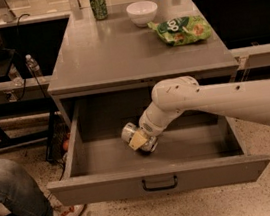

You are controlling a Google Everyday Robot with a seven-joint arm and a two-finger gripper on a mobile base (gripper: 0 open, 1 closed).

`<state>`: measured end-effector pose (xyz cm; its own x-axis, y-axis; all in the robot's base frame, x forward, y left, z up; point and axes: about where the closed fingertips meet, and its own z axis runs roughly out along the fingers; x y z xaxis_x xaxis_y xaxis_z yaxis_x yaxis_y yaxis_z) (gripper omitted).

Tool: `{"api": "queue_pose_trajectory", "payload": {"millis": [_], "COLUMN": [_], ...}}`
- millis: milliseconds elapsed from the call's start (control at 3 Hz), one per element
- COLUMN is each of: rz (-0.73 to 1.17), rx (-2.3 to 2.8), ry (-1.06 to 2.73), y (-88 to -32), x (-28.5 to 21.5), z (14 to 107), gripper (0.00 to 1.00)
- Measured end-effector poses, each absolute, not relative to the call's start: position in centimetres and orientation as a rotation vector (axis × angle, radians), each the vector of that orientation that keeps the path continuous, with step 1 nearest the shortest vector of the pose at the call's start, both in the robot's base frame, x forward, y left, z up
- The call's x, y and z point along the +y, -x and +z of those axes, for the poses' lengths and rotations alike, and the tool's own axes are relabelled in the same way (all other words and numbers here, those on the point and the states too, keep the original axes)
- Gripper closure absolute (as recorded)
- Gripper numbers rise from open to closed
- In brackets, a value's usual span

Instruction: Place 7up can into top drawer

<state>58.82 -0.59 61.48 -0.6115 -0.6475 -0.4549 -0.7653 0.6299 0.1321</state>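
The top drawer stands pulled fully open under the grey table, its dark bar handle at the middle of the front panel. My gripper reaches down into the drawer from the right, on the white arm. It is opening at the 7up can, a small silvery can that lies on its side with a shiny end facing left. The can is low over the drawer floor, left of centre. I cannot tell whether it touches the floor.
On the table top stand a darker green can at the back, a white bowl and a green chip bag. A seated person's leg and shoe are at the lower left. A water bottle stands at the left.
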Motion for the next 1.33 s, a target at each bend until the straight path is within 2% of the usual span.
{"api": "queue_pose_trajectory", "payload": {"millis": [333,667,1333], "rz": [0.458,0.462,0.481], "rx": [2.446,2.429,2.371], "ry": [1.123,1.127,1.088], "y": [-59.1,-59.2,-59.0], "x": [-0.5,-0.4,-2.5], "z": [62.9,63.6,67.4], "gripper": [0.05,0.00,0.00]}}
